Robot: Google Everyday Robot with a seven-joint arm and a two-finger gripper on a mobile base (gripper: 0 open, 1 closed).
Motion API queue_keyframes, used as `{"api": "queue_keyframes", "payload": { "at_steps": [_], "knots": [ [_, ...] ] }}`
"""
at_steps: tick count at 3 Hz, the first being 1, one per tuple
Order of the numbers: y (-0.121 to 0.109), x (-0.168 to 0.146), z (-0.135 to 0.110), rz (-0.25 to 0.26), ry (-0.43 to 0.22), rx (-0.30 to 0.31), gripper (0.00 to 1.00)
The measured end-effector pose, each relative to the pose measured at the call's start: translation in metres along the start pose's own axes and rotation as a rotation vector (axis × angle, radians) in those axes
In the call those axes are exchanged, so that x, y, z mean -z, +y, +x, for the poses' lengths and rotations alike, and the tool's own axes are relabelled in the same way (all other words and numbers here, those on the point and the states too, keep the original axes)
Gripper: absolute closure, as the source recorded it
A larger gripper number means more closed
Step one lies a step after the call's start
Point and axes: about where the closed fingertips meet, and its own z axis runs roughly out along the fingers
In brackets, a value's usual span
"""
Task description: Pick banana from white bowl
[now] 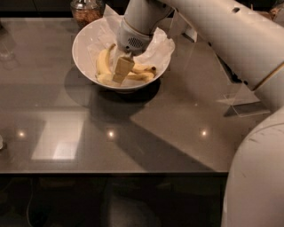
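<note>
The white bowl (84, 37), lined with crumpled white paper, stands at the far middle of the dark table. Bananas lie in it: one curved along the left side (103, 62) and others across the bottom right (143, 73). My gripper (122, 69) reaches down at a tilt into the bowl from the white arm (142, 22) and sits among the bananas, touching or nearly touching them. Its tip hides the middle of the bunch.
A glass jar (86, 11) with brown contents stands just behind the bowl. A clear glass object (6, 42) is at the far left. My large white arm and body (257, 155) fill the right side. The glossy table's front edge (111, 172) runs across below.
</note>
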Motion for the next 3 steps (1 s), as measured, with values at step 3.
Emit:
{"api": "queue_keyframes", "payload": {
  "at_steps": [3],
  "knots": [
    [-0.005,-0.023,0.012,-0.036,0.012,-0.034,0.52]
  ]
}}
